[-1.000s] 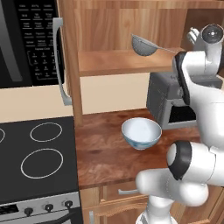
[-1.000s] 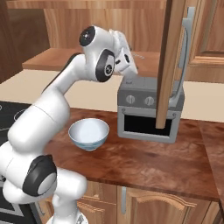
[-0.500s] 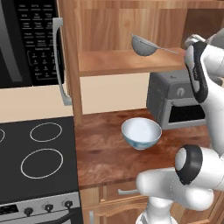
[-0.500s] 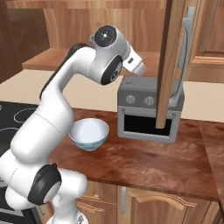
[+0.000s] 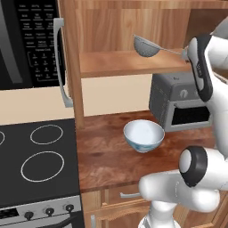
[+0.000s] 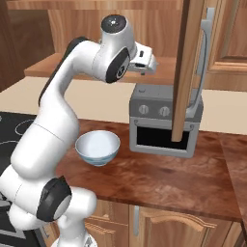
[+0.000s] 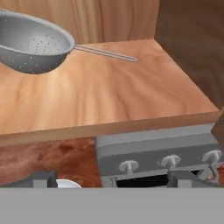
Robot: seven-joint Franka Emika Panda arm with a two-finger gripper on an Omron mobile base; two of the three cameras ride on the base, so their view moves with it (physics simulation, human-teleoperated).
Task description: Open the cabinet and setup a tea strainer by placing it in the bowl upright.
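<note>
The cabinet (image 5: 133,26) stands open, its right door (image 6: 188,72) swung out toward me. On its wooden shelf (image 7: 109,96) lies the tea strainer (image 7: 33,41), a grey mesh basket with its thin handle pointing right; it also shows as the strainer (image 5: 145,46). The white bowl (image 5: 143,135) sits on the counter below, seen too as the bowl (image 6: 97,146). My gripper (image 7: 111,180) is open and holds nothing. It hovers in front of the shelf edge, right of the strainer's basket and apart from it. The hand (image 6: 147,60) sits level with the shelf.
A grey toaster oven (image 6: 164,120) stands on the counter under the shelf, right of the bowl. A black microwave (image 5: 26,40) hangs at left above a stove top (image 5: 35,156). The open right door hangs in front of the toaster oven. Drawer fronts run below the counter.
The arm has turned and its hand has shifted a little toward the shelf front. Strainer, bowl and doors have not moved. The gripper has stayed open.
</note>
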